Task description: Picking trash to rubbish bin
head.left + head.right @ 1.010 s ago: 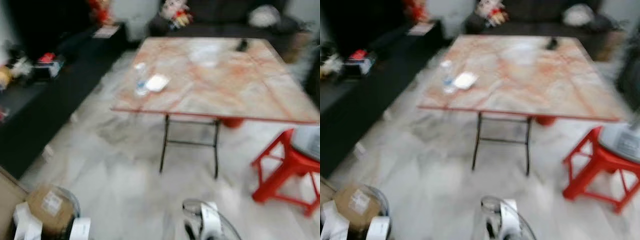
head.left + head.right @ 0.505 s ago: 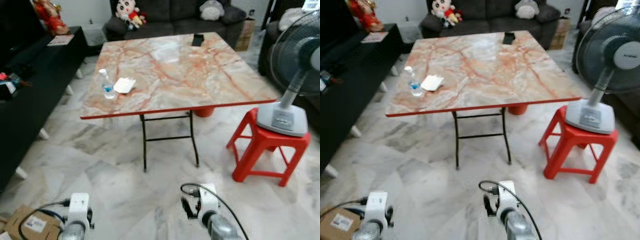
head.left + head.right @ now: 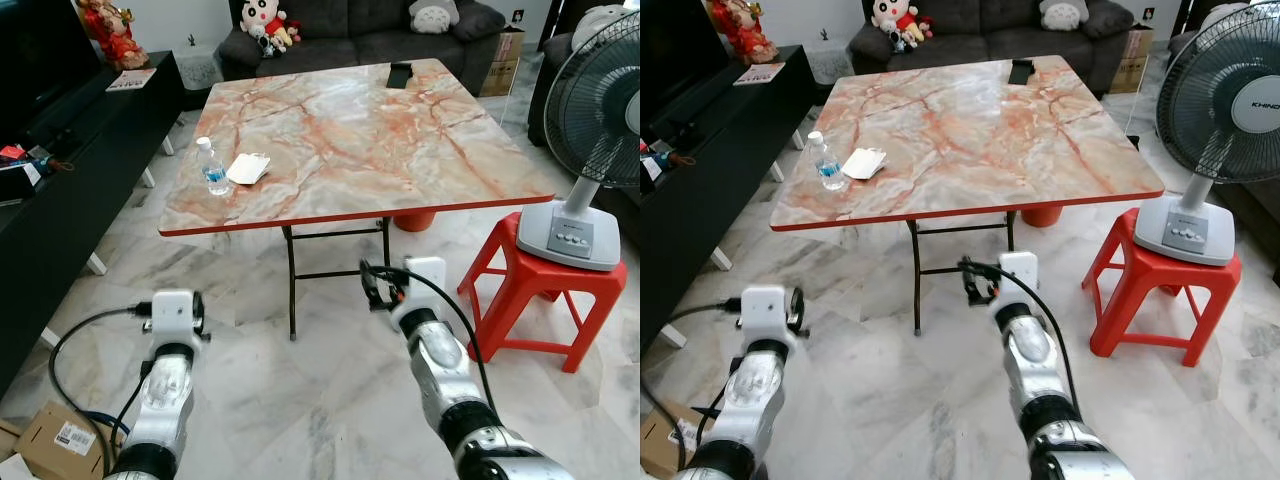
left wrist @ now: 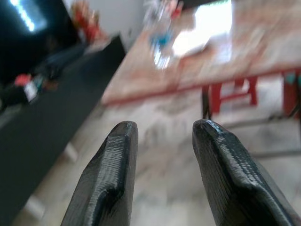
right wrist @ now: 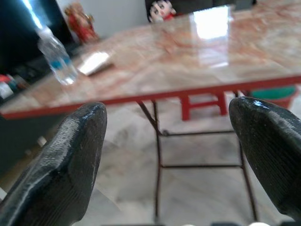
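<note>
Left gripper (image 4: 162,141): we hold it open, empty, short of the table (image 3: 400,150).
Right gripper (image 5: 171,155): ours gapes wide, empty.
Bottle (image 3: 213,170): upright near the table's left edge.
Wrapper (image 3: 249,168): just beside it, perhaps paper.

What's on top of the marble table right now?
On the marble table: a plastic water bottle and a white crumpled wrapper beside it near the left edge, and a dark flat object at the far edge. Nothing on top looks covered.
</note>
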`<state>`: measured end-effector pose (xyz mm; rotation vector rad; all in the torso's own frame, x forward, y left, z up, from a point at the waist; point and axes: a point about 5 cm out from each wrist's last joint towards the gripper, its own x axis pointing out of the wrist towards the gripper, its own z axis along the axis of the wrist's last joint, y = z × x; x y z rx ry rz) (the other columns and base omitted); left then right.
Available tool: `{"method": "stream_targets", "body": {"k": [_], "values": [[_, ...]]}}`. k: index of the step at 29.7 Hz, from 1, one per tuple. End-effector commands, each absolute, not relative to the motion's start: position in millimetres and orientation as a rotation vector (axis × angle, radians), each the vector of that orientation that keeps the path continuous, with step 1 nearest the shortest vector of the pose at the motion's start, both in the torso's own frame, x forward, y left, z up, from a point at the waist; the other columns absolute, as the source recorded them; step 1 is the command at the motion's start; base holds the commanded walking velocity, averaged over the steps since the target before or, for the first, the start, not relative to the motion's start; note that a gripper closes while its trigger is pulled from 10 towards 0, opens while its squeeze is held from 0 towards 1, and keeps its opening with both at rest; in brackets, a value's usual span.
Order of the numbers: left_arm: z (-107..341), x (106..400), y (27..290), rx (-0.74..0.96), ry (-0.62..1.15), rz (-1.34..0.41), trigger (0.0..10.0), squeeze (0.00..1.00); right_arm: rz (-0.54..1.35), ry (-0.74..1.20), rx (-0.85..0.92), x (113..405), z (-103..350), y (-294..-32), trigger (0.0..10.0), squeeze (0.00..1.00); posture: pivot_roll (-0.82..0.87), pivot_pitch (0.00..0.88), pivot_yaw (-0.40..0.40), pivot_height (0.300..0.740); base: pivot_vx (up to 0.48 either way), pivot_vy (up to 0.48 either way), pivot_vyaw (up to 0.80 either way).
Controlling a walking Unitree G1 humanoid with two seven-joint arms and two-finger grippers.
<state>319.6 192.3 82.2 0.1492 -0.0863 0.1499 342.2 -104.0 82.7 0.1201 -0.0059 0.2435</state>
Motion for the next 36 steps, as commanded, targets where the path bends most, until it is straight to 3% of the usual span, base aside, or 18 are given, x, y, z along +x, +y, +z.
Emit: {"method": "stream_targets", "body": {"k": [1,4,14,30,36], "values": [[89,321,193,0.167,-0.112,0.156,10.0,0.00,0.246,-0.047,0.137,345,92,-101,10.0,0.00,0.06,0.000,0.082,0.740,0.000,0.000,0.00],[115,334,179,0.116,-0.198,0.138,10.0,0.00,0.289,-0.138,0.120,354,117,-86,10.0,0.00,0.04,0.000,0.096,0.740,0.000,0.000,0.76],[117,334,180,0.114,-0.199,0.122,10.0,0.00,0.285,-0.166,0.190,356,126,-78,10.0,0.00,0.04,0.000,0.110,0.740,0.000,0.000,0.23],[129,341,178,0.094,-0.219,0.113,10.0,0.00,0.298,-0.180,0.154,358,131,-76,10.0,0.00,0.04,0.000,0.111,0.740,0.355,0.000,0.00],[131,340,179,0.091,-0.221,0.120,10.0,0.00,0.291,-0.172,0.142,355,126,-75,10.0,0.00,0.05,0.000,0.108,0.740,0.419,0.000,0.59]]}}
